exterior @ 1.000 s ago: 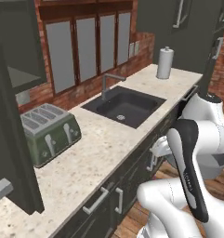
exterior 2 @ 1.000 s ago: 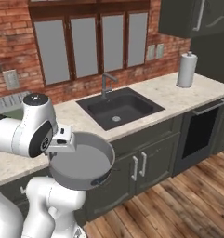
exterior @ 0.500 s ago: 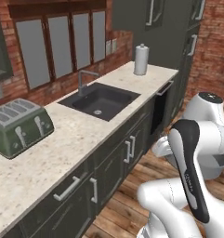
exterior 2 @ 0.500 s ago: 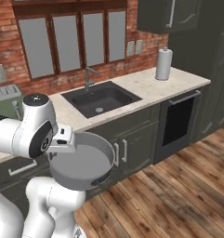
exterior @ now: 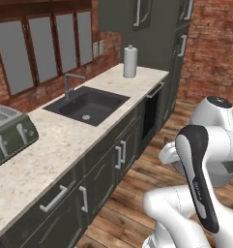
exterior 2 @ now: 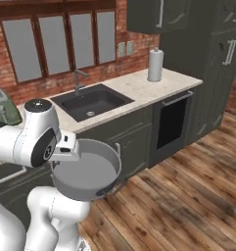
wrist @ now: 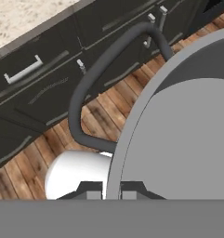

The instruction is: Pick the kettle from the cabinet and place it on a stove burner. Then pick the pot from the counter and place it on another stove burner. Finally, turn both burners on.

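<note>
I read pot (exterior 2: 85, 171) held off counter (exterior 2: 139, 88), hanging over wood floor (exterior 2: 188, 186) just in front of dark cupboards (exterior 2: 134, 142). Gripper (wrist: 112, 193) pinched tight on pot rim; loop handle (wrist: 92, 88) arcs toward 11 o'clock in hand view. Counter edge runs 8 to 2 o'clock in left base view; open floor from 3 to 6 o'clock. No readable writing. Arm folded, elbow high, hand tucked close to base.

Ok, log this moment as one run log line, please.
phase: carrying pot | end effector: shut on pot rim | pot: held over wood floor, off counter | stove: unseen
</note>
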Robot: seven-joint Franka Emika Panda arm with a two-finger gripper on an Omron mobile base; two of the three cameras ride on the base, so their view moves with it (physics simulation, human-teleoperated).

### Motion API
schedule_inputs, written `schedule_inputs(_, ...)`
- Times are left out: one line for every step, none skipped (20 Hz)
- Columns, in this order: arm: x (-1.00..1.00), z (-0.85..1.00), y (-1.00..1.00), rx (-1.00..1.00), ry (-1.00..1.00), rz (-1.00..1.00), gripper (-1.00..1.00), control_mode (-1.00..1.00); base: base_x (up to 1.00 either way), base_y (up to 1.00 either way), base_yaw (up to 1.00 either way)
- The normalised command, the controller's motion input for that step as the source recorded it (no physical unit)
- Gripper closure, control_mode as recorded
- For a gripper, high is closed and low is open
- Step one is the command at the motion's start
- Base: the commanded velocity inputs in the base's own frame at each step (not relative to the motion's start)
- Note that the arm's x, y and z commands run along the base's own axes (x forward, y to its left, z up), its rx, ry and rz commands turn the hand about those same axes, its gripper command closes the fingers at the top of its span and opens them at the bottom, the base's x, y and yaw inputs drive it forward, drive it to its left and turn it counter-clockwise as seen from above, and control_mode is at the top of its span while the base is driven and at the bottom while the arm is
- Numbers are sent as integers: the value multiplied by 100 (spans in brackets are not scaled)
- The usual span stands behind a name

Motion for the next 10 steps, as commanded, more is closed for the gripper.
schedule_inputs(0,0,0,0,0,0,100,100,0,-31,-24)
schedule_inputs(0,0,0,0,0,0,100,100,0,-30,-24)
schedule_inputs(0,0,0,0,0,0,100,100,3,-26,-25)
schedule_inputs(0,0,0,0,0,0,100,100,4,-25,-26)
schedule_inputs(0,0,0,0,0,0,100,100,9,-21,-27)
schedule_inputs(0,0,0,0,0,0,100,100,9,-21,-28)
schedule_inputs(0,0,0,0,0,0,100,100,10,-19,-27)
schedule_inputs(0,0,0,0,0,0,100,100,8,-20,-28)
schedule_inputs(0,0,0,0,0,0,100,100,0,-24,-28)
schedule_inputs(0,0,0,0,0,0,100,100,0,-25,-29)
